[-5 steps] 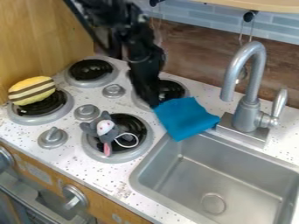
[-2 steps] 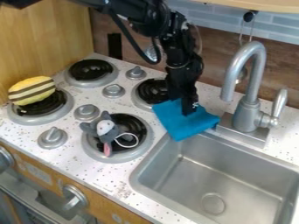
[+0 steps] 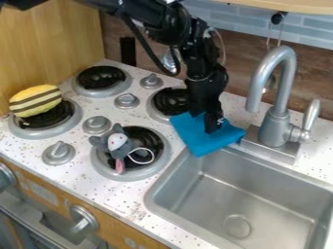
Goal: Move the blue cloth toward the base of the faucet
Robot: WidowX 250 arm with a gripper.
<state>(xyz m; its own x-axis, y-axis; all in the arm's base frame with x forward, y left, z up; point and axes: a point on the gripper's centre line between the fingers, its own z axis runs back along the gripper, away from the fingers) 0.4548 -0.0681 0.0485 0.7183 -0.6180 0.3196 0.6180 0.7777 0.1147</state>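
Beside sink [image 3: 273, 206], end effector [image 3: 212, 128] at blue cloth [image 3: 200, 142], grip unclear; faucet [image 3: 282, 97] near, plush mouse [image 3: 119, 147] on burner [image 3: 149, 137].

- The faucet [image 3: 278, 114] rises beside the blue cloth [image 3: 197, 141], barring low passage toward the right.
- The sink [image 3: 260, 198] is open from above; its walls bound sideways room.
- The gray plush mouse [image 3: 118, 144] and yellow striped toy [image 3: 36, 100] obstruct low paths over their burners.
- Knobs [image 3: 97, 124] jut up between burners.
- The backsplash [image 3: 244, 82] limits room behind.
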